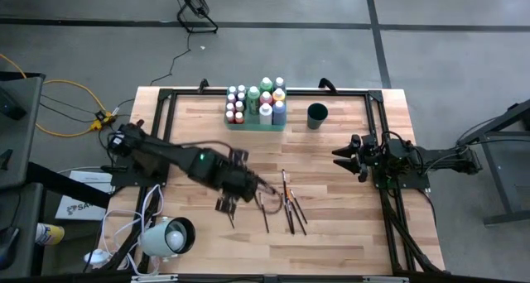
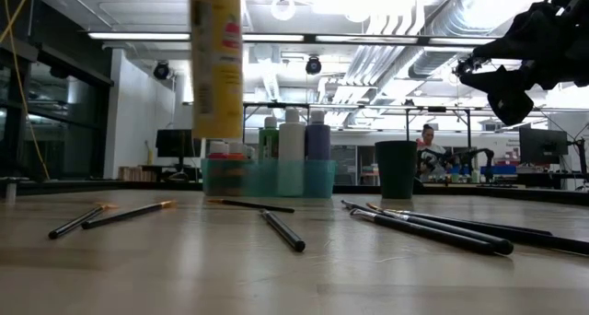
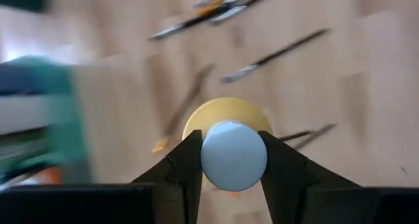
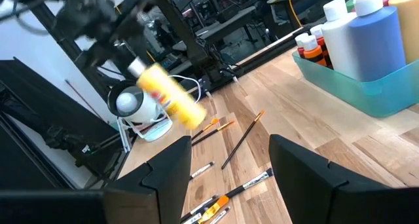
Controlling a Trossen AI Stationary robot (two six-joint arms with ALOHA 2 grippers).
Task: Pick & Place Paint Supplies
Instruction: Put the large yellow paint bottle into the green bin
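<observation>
Aloft, left claw (image 3: 232, 160) pinched the yellow bottle (image 2: 216, 62) by its white cap, clear of brushes (image 1: 287, 202) at six o'clock of the tray (image 1: 257, 122). Right claw (image 1: 348, 155) waited at three o'clock, spread.

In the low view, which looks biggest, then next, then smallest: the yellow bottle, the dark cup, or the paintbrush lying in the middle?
1. Yellow bottle, though it is nearer the camera, so unsure.
2. Dark cup.
3. Middle paintbrush.

The wooden table (image 1: 348, 225) carries paintbrushes (image 1: 290, 204), a green tray (image 1: 257, 122) and a dark cup (image 1: 316, 115).
</observation>
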